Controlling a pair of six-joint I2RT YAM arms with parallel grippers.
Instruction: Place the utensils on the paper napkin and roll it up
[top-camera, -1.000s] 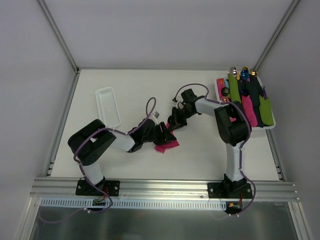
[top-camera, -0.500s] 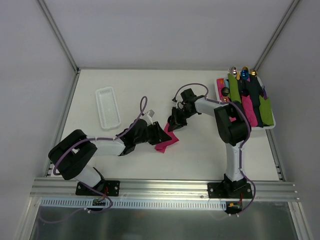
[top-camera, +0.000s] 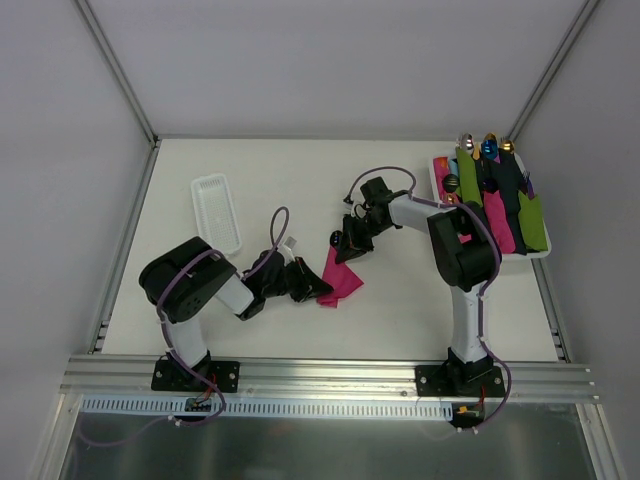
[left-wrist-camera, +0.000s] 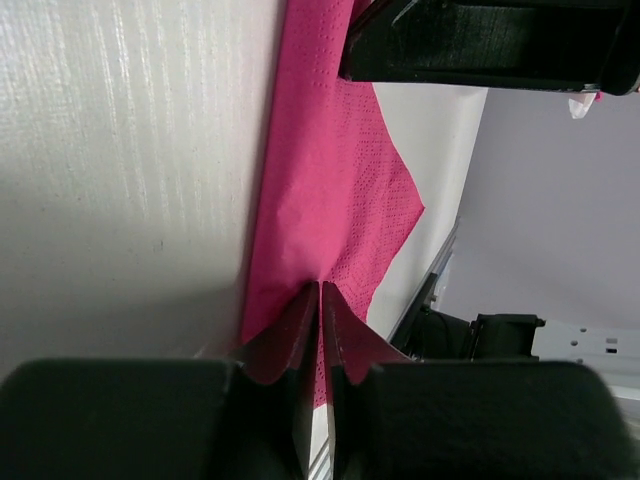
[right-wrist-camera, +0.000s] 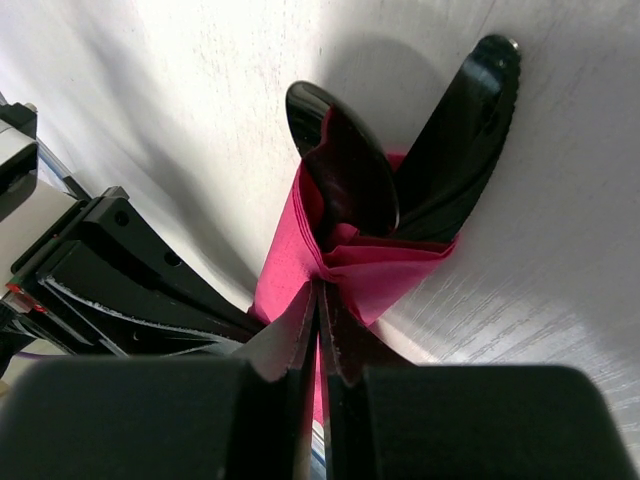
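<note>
The magenta paper napkin lies mid-table, partly folded around the utensils. In the right wrist view a black spoon and a black knife stick out of the pink fold. My right gripper is shut on the napkin's gathered edge just below them. From the near left, my left gripper is shut on the opposite edge of the napkin. Seen from above, the left gripper and right gripper face each other across the napkin.
A narrow white ridged tray lies at the back left. A white tray at the right edge holds several rolled napkins in green, black and pink with cutlery heads showing. Both forearms crowd the table's middle.
My left gripper closed onto the napkin's near edge, and its arm drew back toward the near left. The napkin's shape shifted slightly. The right gripper stayed put, shut.
</note>
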